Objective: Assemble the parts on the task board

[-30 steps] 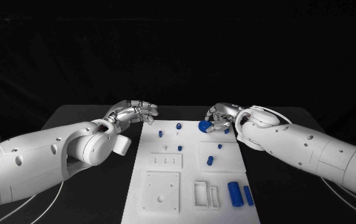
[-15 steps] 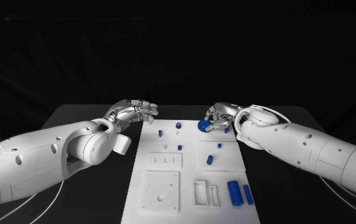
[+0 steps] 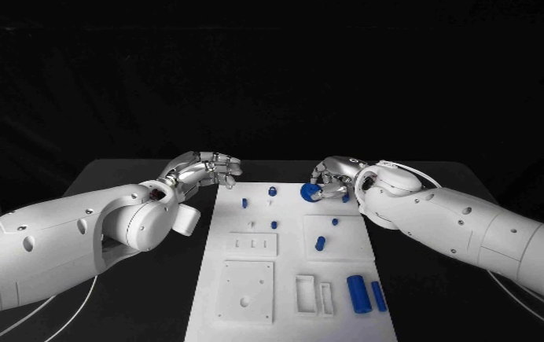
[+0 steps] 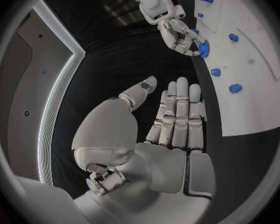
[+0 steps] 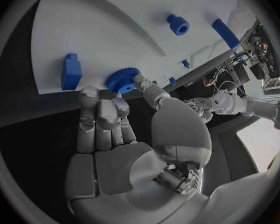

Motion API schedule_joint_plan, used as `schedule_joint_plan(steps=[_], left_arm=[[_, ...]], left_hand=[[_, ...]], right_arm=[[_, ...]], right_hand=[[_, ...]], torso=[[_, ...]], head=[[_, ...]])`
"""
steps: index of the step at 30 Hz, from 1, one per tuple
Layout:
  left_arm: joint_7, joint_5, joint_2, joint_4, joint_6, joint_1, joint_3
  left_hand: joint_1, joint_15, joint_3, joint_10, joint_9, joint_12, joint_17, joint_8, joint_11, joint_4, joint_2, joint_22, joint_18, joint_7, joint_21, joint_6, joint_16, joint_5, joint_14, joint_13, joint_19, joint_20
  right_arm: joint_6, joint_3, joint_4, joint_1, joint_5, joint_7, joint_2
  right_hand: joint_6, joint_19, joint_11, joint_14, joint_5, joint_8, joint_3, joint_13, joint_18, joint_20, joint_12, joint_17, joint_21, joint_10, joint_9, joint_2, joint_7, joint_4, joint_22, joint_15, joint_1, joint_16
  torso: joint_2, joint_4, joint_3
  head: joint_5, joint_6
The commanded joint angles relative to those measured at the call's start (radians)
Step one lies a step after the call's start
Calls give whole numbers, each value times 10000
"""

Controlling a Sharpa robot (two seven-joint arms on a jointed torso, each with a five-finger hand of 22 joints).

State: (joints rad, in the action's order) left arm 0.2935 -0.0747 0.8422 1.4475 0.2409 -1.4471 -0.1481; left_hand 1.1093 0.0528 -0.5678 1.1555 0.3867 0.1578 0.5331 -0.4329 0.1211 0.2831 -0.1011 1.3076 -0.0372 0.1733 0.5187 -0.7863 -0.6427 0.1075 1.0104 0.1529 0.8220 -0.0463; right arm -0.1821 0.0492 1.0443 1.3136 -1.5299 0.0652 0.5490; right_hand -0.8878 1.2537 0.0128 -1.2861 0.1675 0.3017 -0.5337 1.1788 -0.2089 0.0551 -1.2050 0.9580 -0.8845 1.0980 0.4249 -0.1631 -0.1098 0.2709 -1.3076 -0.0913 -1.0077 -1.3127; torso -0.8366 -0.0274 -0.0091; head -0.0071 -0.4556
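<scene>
We've got the gear (image 3: 310,193) pinched in the right hand (image 3: 336,175), over the board's (image 3: 255,295) far edge. Left hand (image 3: 205,171) idle, fingers together, empty. Loose parts (image 3: 358,293) in front of the fingers; most assembly left.

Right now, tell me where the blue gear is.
In the head view the blue gear is pinched in the right hand at the far right part of the task board, just right of a small upright blue peg.

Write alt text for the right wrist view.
The right hand holds a blue toothed gear at its fingertips, by the edge of the white task board. A blue block and other blue parts sit on the board.
</scene>
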Motion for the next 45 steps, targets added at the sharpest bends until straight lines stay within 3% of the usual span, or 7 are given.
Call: schedule_joint_plan(steps=[1,14,21,26,38,44,45], left_arm=[[61,-39,1,49,-108,-20,8],[41,-72,30,69,-98,-21,8],[38,-74,35,76,-94,-21,9],[38,-75,43,79,-83,-21,9],[52,-75,55,110,-54,-22,9],[50,-75,60,110,-37,-22,9],[50,-75,63,104,-33,-22,9]], left_hand=[[53,5,-42,-29,10,-61,-4,63,22,-2,-38,169,-158,50,43,45,45,-12,-62,-5,-43,-4],[59,4,-43,-29,11,-67,-3,64,22,2,-44,168,-159,50,44,47,46,-11,-62,-5,-45,-4],[64,4,-45,-27,12,-70,-3,64,22,3,-46,168,-160,50,44,47,46,-9,-63,-4,-46,-4],[64,5,-46,-26,12,-71,-3,64,23,2,-45,168,-160,50,44,47,46,-8,-63,-4,-46,-4],[65,5,-48,-22,14,-76,-2,63,23,-2,-43,168,-159,50,46,45,46,-5,-62,-2,-46,-3],[63,5,-47,-22,14,-77,-2,63,23,-3,-43,168,-159,50,47,45,46,-6,-62,-2,-46,-2],[63,5,-47,-22,15,-77,-2,63,23,-3,-43,168,-159,50,47,45,46,-6,-62,-2,-46,-2]], right_arm=[[70,-86,41,-117,-612,222,-61],[222,-159,86,-183,-939,304,-78],[275,-178,177,-184,-1201,344,-28],[233,-179,353,-184,-1281,354,35],[-1715,-177,1394,-183,-2434,710,334],[-2173,-174,1987,-183,-2891,862,482],[-2238,-173,2110,-182,-2947,882,506]], right_hand=[[-542,9,-9,-12,-31,65,5,36,-529,56,-75,24,-70,107,-4,-2,-149,49,-213,-61,142,37],[-1056,25,-193,-70,-40,310,-258,152,-529,104,-209,131,-181,365,139,166,46,-170,-193,-235,269,82],[-1255,-1,-264,-111,-689,347,-1373,210,-529,75,-248,207,-236,505,221,237,104,-322,-184,-290,-214,157],[-1313,-5,-264,-128,-561,348,-1937,229,-529,46,-254,241,-273,533,252,324,119,-436,-189,-297,-336,184],[-1371,29,-279,-165,-669,358,-2447,280,-528,60,-290,305,-361,613,327,177,135,-569,-185,-311,-305,211],[-1391,49,-291,-178,-771,365,-2580,318,-529,76,-328,322,-382,684,353,74,143,-642,-179,-321,-324,220],[-1420,61,-305,-184,-898,379,-2624,331,-529,83,-343,327,-388,716,366,-40,147,-692,-174,-322,-334,222]], torso=[[-11,-13,-1],[-3,0,-6],[-4,2,-1],[5,-7,-7],[8,8,-12],[0,-14,-2],[1,-11,-3]], head=[[-1,-1],[44,-39],[64,-52],[54,-37],[69,4],[90,35],[96,39]])
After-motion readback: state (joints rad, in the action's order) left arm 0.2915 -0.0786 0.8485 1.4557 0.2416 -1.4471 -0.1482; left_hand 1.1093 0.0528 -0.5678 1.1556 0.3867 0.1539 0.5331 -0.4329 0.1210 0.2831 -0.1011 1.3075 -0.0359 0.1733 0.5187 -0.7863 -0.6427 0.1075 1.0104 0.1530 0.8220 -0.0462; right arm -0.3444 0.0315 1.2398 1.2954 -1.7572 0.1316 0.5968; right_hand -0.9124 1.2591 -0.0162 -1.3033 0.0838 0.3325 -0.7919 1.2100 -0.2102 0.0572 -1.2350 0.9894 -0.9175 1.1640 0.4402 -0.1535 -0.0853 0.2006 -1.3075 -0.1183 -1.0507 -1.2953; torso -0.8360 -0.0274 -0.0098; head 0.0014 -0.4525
